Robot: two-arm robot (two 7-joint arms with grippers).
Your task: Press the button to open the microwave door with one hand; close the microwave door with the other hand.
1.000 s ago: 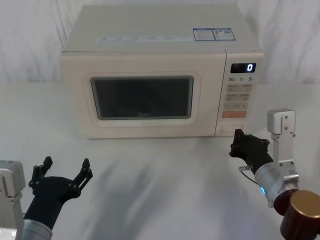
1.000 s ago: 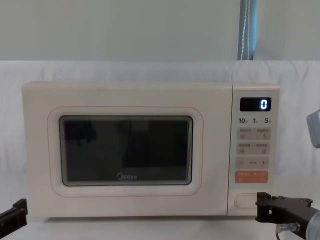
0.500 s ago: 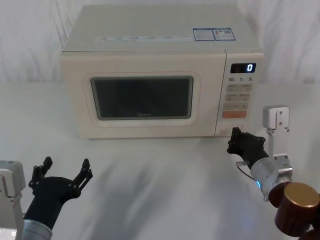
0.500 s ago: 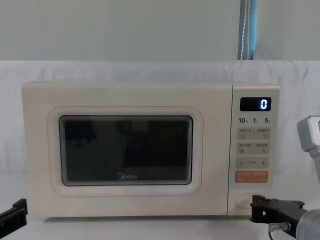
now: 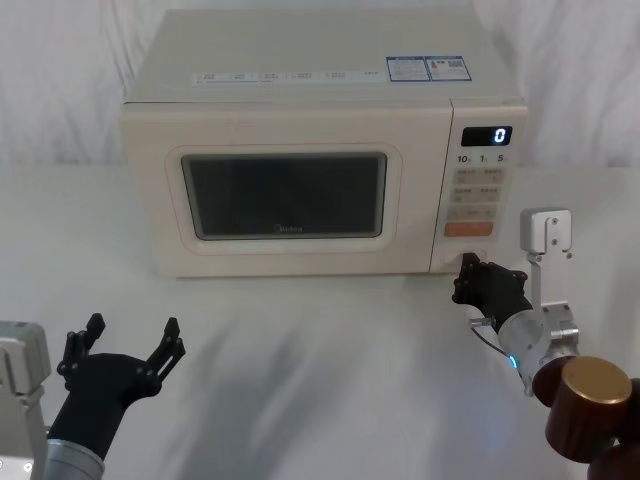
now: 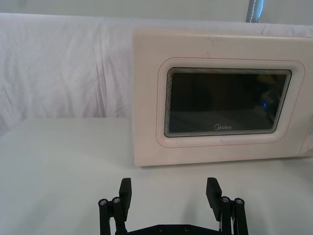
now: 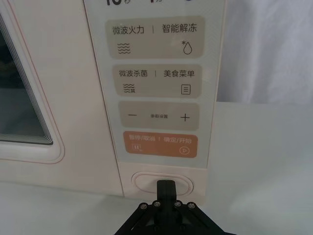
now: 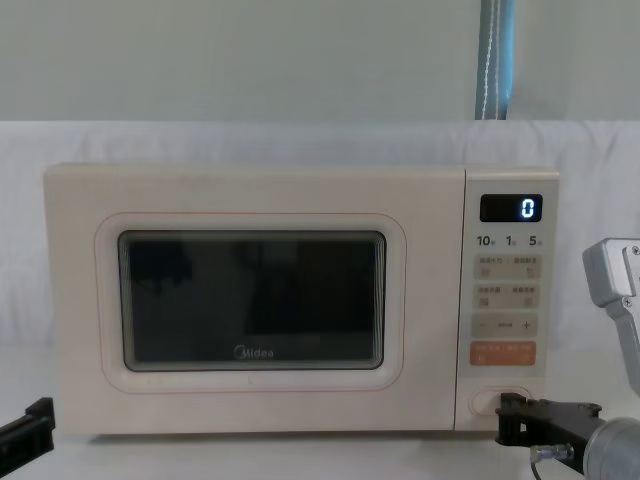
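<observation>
The cream microwave stands at the back of the table with its door (image 5: 285,195) (image 8: 250,300) (image 6: 227,105) closed flat against the body. The wide blank button (image 7: 144,182) (image 8: 488,400) (image 5: 481,256) sits at the bottom of the control panel. My right gripper (image 7: 166,186) (image 5: 464,271) (image 8: 507,412) is shut, and its tip is at the middle of the button; whether it presses in I cannot tell. My left gripper (image 5: 125,345) (image 6: 168,195) hovers open low at the front left, well short of the door.
An orange key (image 7: 160,145) lies just above the button, and the lit display (image 5: 486,135) reads 0. White cloth covers the table (image 5: 320,360) and hangs behind the microwave. The brown joint of my right arm (image 5: 588,405) sits at the front right.
My right gripper has advanced toward the microwave and slightly left, from short of the panel up to the button. The left gripper and the door have not moved.
</observation>
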